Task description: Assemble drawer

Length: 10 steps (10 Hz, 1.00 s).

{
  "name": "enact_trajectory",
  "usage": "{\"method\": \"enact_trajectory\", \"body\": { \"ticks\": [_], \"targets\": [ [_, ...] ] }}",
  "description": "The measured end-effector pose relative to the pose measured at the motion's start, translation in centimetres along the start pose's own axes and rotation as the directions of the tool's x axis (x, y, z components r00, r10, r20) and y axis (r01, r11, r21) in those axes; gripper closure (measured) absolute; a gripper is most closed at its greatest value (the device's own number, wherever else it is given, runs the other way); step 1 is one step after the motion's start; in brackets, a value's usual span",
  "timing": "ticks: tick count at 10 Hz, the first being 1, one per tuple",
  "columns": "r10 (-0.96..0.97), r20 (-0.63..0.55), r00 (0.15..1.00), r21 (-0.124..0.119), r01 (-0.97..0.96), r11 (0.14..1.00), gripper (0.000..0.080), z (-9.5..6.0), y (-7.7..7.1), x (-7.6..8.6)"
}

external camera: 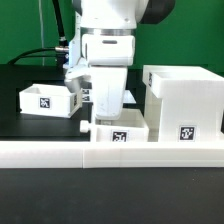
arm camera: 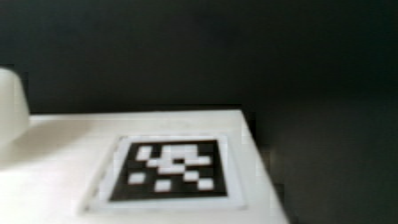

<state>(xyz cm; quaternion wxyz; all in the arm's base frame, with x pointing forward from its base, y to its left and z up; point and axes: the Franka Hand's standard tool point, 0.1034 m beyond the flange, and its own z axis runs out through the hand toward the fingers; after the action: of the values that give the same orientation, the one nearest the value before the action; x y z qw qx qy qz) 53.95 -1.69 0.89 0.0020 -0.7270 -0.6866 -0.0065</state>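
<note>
The tall open-fronted box casing (external camera: 184, 100) stands at the exterior view's right, a tag on its front. One small tray (external camera: 46, 98) sits at the left. The other tray (external camera: 120, 131), its knob (external camera: 85, 128) pointing left, lies at the front centre against the rail. My gripper (external camera: 105, 106) reaches down into this tray. Its fingertips are hidden by the hand and the tray wall, so I cannot tell if they are open. The wrist view shows no fingers, only a white tagged surface (arm camera: 173, 170) close below, with dark table beyond.
The long low white rail (external camera: 110, 153) runs across the front. The marker board (external camera: 133, 97) lies flat behind the gripper. A black cable (external camera: 40, 52) trails at the back left. A white rounded shape (arm camera: 9, 100) is at the wrist view's edge.
</note>
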Motion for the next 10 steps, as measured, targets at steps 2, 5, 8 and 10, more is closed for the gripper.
{"method": "enact_trajectory", "body": {
  "ticks": [2,5,8,10],
  "targets": [
    [-0.014,-0.002,1.000,0.002,0.014,1.000,0.0758,0.1,-0.1,-0.7],
    [-0.021,-0.088,0.996,-0.002,0.021,1.000,0.0758,-0.1,0.0,-2.7],
    [-0.086,-0.079,0.993,-0.012,0.086,0.996,0.0758,-0.3,0.4,-1.1],
    [-0.081,-0.079,0.994,-0.008,0.080,0.997,0.0758,-0.1,0.2,-1.4]
  ]
}}
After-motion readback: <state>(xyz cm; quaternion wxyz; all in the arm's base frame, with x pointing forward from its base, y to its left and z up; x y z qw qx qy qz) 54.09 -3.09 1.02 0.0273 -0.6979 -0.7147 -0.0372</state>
